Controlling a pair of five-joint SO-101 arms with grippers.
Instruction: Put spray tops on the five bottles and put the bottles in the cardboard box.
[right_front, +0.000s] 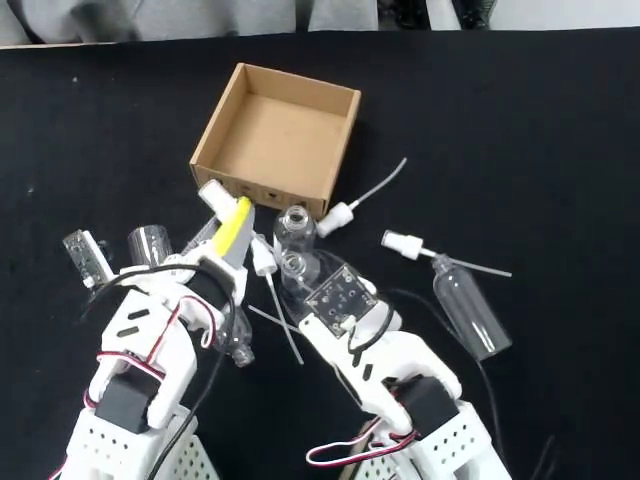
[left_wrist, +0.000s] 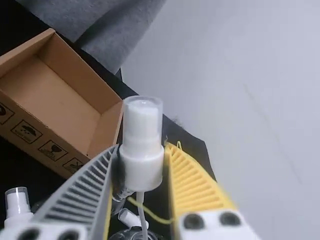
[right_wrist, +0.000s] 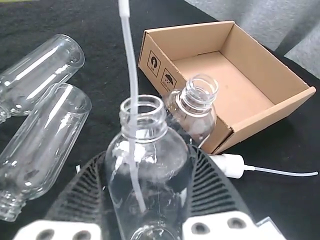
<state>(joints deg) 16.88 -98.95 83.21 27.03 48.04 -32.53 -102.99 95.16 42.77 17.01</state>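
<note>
Black cloth covers the table (right_front: 560, 120), with a pale wall and grey fabric behind it. Near the far middle sits the open-topped cardboard box (right_front: 262, 186), its brown floor showing. The left gripper (left_wrist: 141, 149) is raised in front of the box's near wall and clenched around a white spray top (left_wrist: 142, 135), gripping the collar between a grey finger and a yellow one, with the nozzle head sticking out past the fingertips. The right gripper (right_wrist: 148, 157) is closed around the held bottle (right_wrist: 144, 120), a clear bottle standing upright with an open neck. A thin white dip tube (right_wrist: 131, 100) runs down through that neck into the body. Just beyond stands a second upright bottle (right_wrist: 197, 107), close to the box's near wall. Two more clear bottles (right_wrist: 42, 65) lie on their sides beside the left arm, one next to the other. A fifth bottle (right_front: 470, 305) lies on its side well to the right. Two loose spray tops (right_front: 340, 213) lie between it and the box, tubes pointing right. Another loose top (right_front: 262, 255) shows between the two grippers.
</note>
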